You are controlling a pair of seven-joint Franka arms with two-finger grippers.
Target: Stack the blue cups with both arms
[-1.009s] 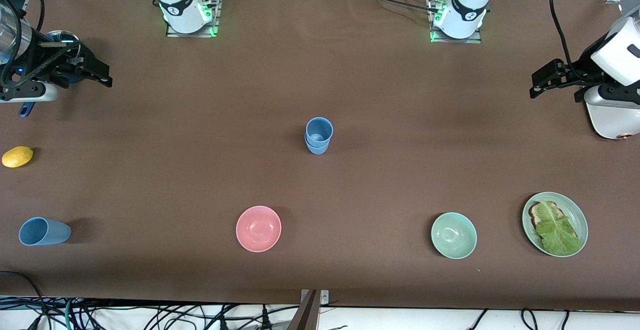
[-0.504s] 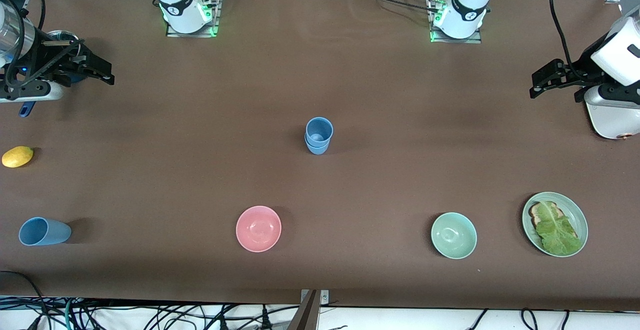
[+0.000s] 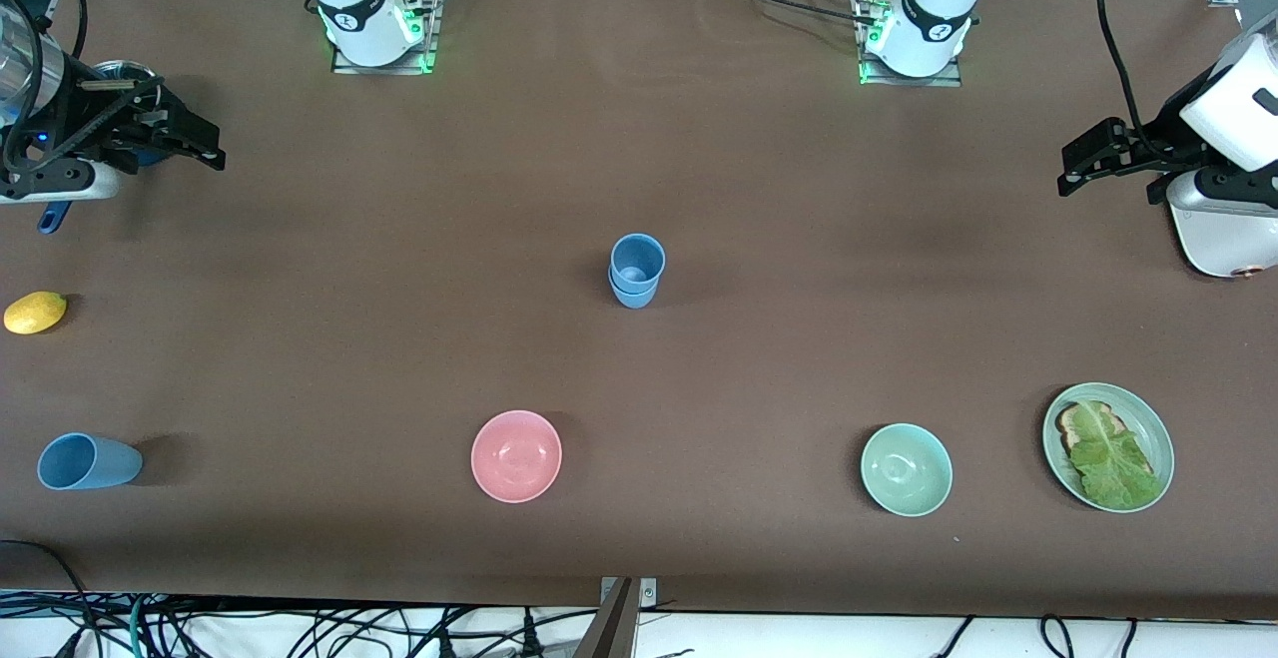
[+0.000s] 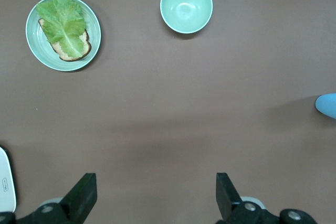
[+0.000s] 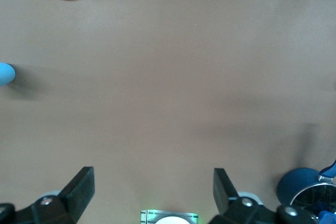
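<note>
Blue cups: three; two nested upright [image 3: 636, 272] mid-counter, one on its side [image 3: 88, 461] toward the right arm's end.
Bowls: two; one pink bowl [image 3: 516, 455], one mint-green bowl [image 3: 906, 469].
Plates: one green plate [image 3: 1150, 420], carrying one slice of toast [image 3: 1076, 422] under one lettuce leaf [image 3: 1116, 463].
Lemons: one [image 3: 35, 312].
Toasters: one, white [image 3: 1220, 230].
Arms: two.
Grippers: two; left gripper [image 3: 1083, 157], right gripper [image 3: 195, 144].

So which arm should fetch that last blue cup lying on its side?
Right, probably: the tipped blue cup lies at the right arm's end of the table, and the open right gripper hangs over that end. The left gripper waits open.
</note>
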